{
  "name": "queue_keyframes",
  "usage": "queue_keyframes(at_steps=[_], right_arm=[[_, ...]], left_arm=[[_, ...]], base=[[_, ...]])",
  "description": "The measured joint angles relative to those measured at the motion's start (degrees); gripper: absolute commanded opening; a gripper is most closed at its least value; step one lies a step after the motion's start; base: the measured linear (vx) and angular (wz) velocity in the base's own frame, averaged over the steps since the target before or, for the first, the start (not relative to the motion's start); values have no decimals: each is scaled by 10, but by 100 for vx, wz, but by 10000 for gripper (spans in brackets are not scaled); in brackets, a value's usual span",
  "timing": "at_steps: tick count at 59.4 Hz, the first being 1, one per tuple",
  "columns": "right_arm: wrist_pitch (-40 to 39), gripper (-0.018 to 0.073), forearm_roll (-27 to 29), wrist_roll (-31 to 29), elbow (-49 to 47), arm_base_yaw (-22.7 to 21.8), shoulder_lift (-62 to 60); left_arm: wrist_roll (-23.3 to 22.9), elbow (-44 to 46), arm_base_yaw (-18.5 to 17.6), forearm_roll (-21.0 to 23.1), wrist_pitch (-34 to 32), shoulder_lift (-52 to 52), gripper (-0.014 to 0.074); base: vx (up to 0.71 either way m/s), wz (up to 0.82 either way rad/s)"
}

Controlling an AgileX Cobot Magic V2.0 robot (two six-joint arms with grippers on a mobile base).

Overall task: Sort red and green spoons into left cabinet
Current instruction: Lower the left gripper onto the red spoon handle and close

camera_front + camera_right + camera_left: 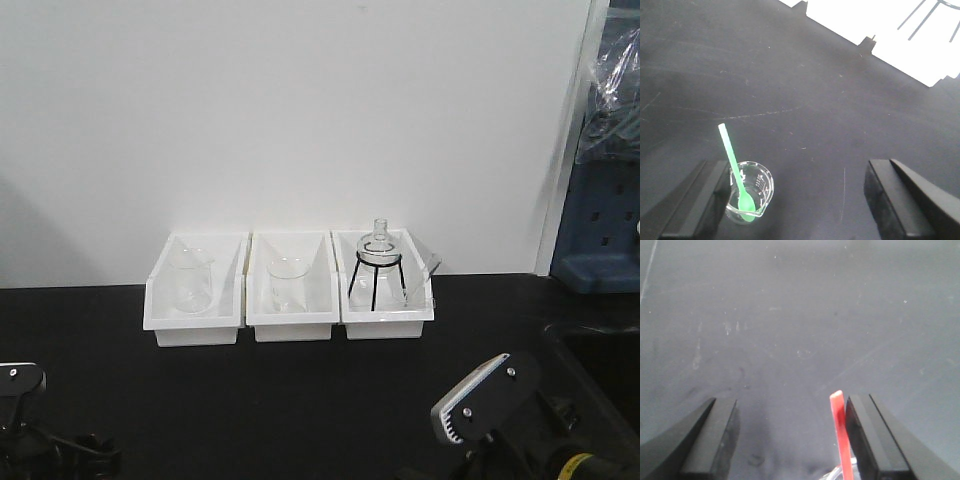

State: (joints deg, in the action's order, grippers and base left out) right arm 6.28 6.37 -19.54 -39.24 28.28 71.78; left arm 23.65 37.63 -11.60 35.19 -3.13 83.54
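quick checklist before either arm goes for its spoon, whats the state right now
1. Left gripper open: ok.
2. Red spoon centred between its fingers: not ok, the handle stands close beside one finger.
3. Right gripper open: ok.
4. Green spoon centred: not ok, it leans in a small beaker next to one finger.
5. Table around the beaker free of clutter: ok.
6. Path to the left cabinet: ok, the front view shows clear table before it.
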Motion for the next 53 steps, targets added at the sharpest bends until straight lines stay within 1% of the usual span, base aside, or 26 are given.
queue_keyframes(at_steps=[18,37,53], right_arm=[[0,588,0,-1,0,0,0],[-1,588,-1,-1,0,0,0],[-9,588,-1,-2,0,0,0]], left_arm=[[2,43,0,0,31,26,556],[1,43,0,0,57,27,517],[1,43,0,0,66,27,517]], base=[[0,0],[0,0],[0,0]])
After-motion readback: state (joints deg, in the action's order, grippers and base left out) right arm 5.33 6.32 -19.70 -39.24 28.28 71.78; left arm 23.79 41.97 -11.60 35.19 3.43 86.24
